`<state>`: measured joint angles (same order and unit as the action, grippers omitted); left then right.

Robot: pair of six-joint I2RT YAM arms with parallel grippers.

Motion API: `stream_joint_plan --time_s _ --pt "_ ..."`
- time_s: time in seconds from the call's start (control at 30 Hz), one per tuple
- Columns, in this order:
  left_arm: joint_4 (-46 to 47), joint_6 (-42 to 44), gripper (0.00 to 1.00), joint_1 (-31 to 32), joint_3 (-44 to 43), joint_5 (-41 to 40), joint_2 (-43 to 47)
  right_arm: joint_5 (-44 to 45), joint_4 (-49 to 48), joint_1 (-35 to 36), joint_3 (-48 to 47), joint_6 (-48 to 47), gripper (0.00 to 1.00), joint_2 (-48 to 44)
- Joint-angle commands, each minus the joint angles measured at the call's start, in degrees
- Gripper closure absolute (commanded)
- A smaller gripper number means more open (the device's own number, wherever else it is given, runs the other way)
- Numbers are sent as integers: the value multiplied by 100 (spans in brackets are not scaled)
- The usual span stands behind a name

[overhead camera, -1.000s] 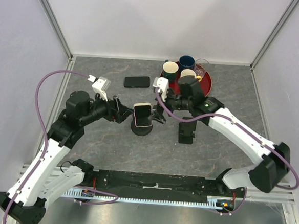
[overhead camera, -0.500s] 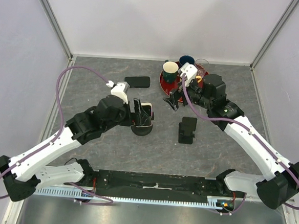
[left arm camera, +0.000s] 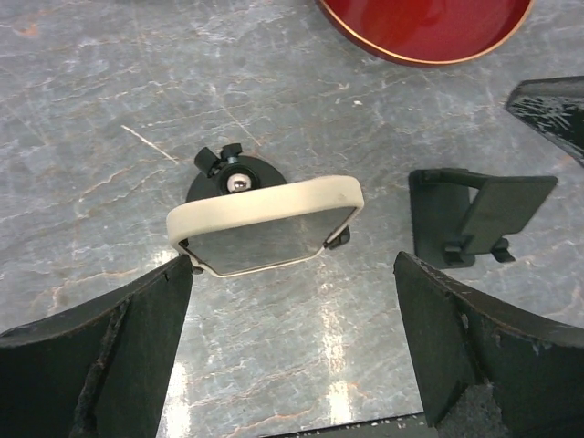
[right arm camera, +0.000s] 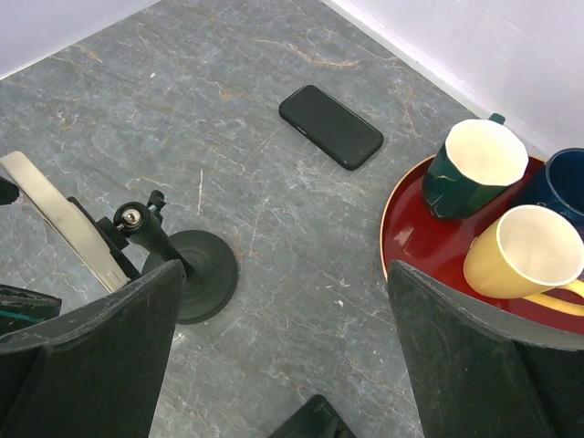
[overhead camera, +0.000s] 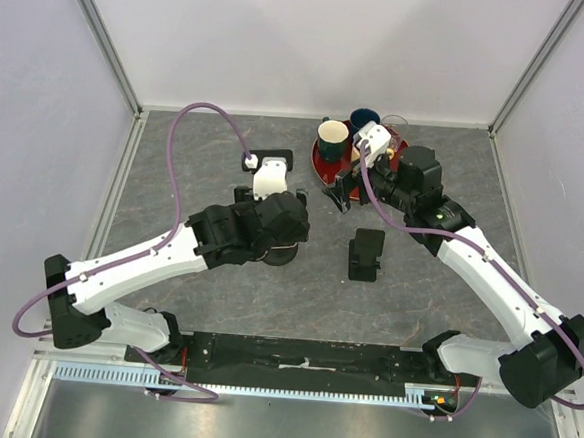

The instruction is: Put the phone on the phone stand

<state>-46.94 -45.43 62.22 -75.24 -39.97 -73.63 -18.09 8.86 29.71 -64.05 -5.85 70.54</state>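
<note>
The cream-cased phone (left arm camera: 265,224) sits tilted in the cradle of the round-based phone stand (left arm camera: 233,178), close to the middle of the grey marbled table (overhead camera: 145,169) and a little toward its left edge. Its screen is dark and reflective, and nothing on it or on the case can be read.

The left gripper (left arm camera: 292,269) hangs directly over the phone. Its jaws are spread wide, one finger on each side and clear of the case, and it holds nothing. The right gripper (overhead camera: 341,194) hovers beyond the stand toward the far right. Its jaws are also wide apart and empty.

The table is closed in by pale walls (overhead camera: 314,40) along its left, far and right edges. A black phone (right arm camera: 330,127) lies flat near the far edge, beyond the stand. A red tray (right arm camera: 409,233) occupies the far-right corner area and carries a green mug (right arm camera: 474,164), a blue mug (right arm camera: 558,182) and a yellow mug (right arm camera: 525,255) packed close together. A second stand (overhead camera: 366,254), black and angular, stands just to the right of the occupied one, leaving only a narrow lane between them. The broadest open stretch runs along the left edge, and there is more free surface toward the near-right corner under the right arm.
</note>
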Motion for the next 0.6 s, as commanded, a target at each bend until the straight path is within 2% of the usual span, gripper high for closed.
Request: stream_joint_plan --time_s 0.0,0.17,0.37,0.47,0.57 --pt "-421 -493 3 63 -473 -793 -309 -72 -385 -88 51 128 2 -155" --pt "-843 -704 2 124 -755 -1127 -609 -90 -420 -133 68 163 2 -164" --pt "-1028 -625 2 177 -852 -1145 -653 -99 -429 -159 77 172 2 -120" --pt "-984 -380 2 177 -660 -1119 -460 -107 -438 -185 77 180 2 -111" --pt "-309 365 1 177 -300 -795 -188 -169 -447 -194 68 198 2 -93"
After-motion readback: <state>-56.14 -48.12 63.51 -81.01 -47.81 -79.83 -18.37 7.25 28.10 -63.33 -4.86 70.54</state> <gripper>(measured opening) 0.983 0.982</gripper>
